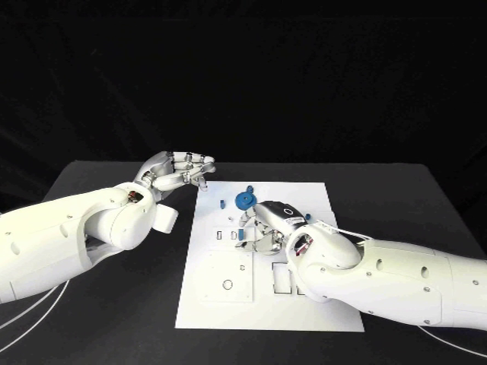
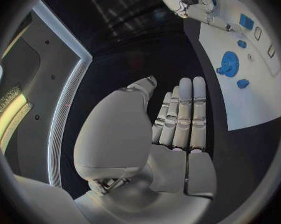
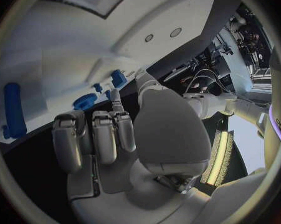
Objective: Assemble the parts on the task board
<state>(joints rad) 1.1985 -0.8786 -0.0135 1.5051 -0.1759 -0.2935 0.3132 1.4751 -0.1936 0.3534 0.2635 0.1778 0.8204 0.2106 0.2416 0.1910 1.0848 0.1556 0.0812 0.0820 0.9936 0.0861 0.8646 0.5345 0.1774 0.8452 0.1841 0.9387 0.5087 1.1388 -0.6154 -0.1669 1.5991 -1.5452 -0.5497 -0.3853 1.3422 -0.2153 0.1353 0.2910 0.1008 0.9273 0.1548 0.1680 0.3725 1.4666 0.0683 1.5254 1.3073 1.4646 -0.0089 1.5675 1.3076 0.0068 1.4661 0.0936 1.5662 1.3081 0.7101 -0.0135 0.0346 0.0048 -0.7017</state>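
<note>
A: Where's the left hand [image 1: 179, 170]?
B: Off the task board's [image 1: 224, 304] far left corner, over the black table [image 1: 90, 182]. Its fingers are held nearly straight, side by side, and I see nothing in them.

A: And the right hand [image 1: 268, 226]?
B: Down over the middle of the board, fingers bent toward the surface. The wrist view shows the fingers [image 3: 93, 137] folded beside the palm, but I cannot tell whether they pinch anything.

A: The parts?
B: A blue gear [image 1: 245, 201] sits just beyond the right hand, with 2 small blue pieces near it, one [image 1: 218, 202] on the left hand's side, one [image 1: 247, 188] further out. Another blue part [image 1: 239, 236] touches or nearly touches the right hand's fingers.
</note>
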